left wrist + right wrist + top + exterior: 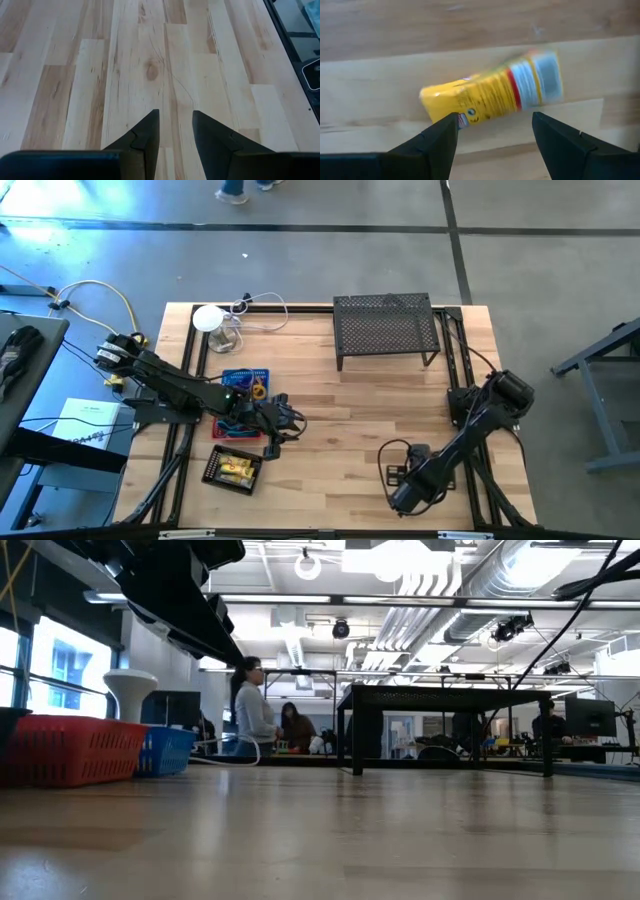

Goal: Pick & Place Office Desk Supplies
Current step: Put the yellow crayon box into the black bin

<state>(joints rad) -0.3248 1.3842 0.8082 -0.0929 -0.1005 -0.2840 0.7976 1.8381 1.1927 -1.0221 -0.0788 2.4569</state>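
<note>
A short yellow tube with a white end [492, 95] lies flat on the wooden table, near its front edge. My right gripper [495, 135] points down over it, open, one finger at each side of the tube's near edge, not closed on it. In the high view the right gripper [405, 485] hides the tube. My left gripper [175, 125] is open over bare wood with nothing between its fingers. In the high view it [288, 420] stands just right of the baskets. More yellow tubes lie in a black tray [232, 468].
A blue basket [245, 380] and a red basket [70, 750] stand at the left under my left arm. The black mesh shelf [385, 330] stands at the back, the white round device [210, 318] with its cable at the back left. People show in the room behind.
</note>
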